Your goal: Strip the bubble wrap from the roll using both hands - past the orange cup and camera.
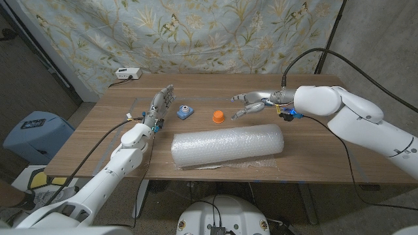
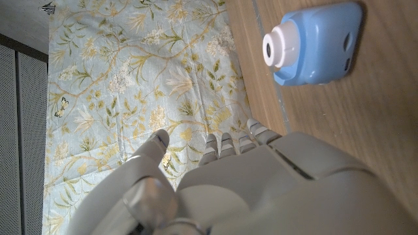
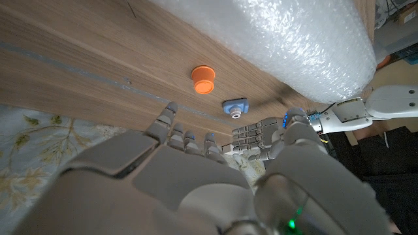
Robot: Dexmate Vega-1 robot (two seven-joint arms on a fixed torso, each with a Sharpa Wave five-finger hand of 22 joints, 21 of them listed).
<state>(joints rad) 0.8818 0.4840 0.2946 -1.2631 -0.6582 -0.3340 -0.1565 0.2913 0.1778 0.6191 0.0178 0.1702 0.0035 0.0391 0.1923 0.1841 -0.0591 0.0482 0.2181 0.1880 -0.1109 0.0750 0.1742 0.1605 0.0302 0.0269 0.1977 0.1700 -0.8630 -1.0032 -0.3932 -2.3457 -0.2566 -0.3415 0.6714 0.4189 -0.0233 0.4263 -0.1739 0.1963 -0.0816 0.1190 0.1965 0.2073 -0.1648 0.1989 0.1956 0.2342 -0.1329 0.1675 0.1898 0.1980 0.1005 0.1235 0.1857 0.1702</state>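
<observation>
A thick roll of bubble wrap point(image 1: 228, 146) lies across the table's front middle, with a loose flap along its near edge; it also shows as bubble wrap point(image 3: 287, 40) in the right wrist view. Behind it stand a small orange cup point(image 1: 218, 116) point(image 3: 203, 79) and a blue toy camera point(image 1: 185, 112) point(image 2: 312, 43) point(image 3: 234, 106). My left hand point(image 1: 160, 106) is raised left of the camera, fingers spread, holding nothing. My right hand point(image 1: 250, 104) hovers just right of the cup and behind the roll, fingers apart and empty.
A white box point(image 1: 127, 74) with a cable sits at the table's far left corner. A floral cloth point(image 1: 196, 32) hangs behind the wooden table point(image 1: 313, 147). A blue bin point(image 1: 32, 134) stands on the floor to the left.
</observation>
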